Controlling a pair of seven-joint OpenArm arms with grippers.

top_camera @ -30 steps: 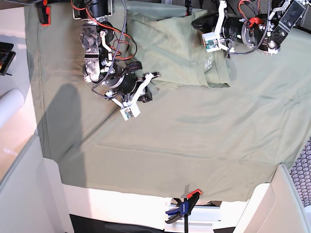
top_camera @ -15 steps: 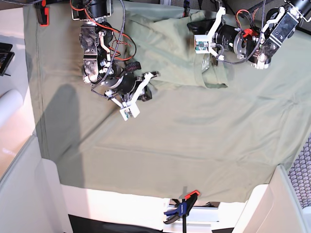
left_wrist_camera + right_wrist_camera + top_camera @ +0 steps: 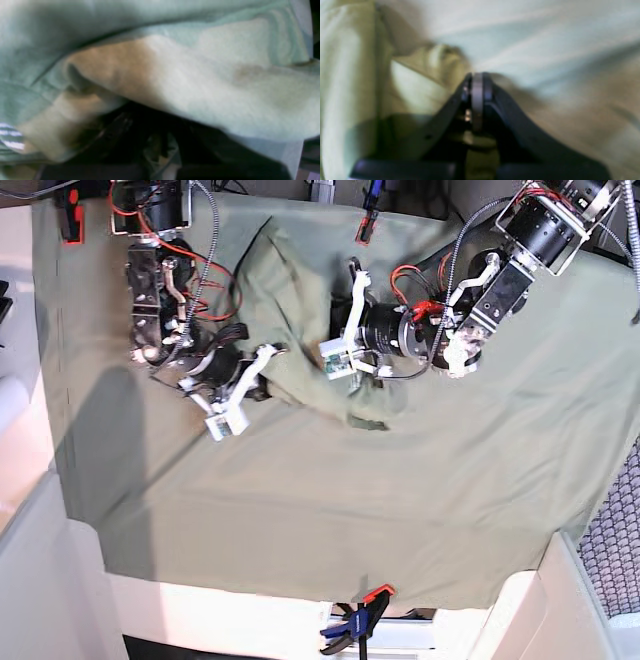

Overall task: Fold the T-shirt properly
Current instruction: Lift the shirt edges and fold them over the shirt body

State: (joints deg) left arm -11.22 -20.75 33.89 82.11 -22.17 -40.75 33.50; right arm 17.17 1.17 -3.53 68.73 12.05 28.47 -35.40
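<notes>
Left gripper (image 3: pixel 338 330) drags a T-shirt (image 3: pixel 300 300) fold across the upper middle, its jaws hidden under cloth, while right gripper (image 3: pixel 476 82), jaws pressed together, pins the opposite corner as an anchor.

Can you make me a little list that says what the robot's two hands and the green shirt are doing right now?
shirt: T-shirt bunched up between the two arms, lying on the tablecloth
right hand: right gripper pinched shut on the shirt's edge
left hand: left gripper at the shirt, fabric draped over it; open or shut cannot be told
fold: not neat yet, shirt crumpled
table edge: blue and orange clamp at the front
</notes>
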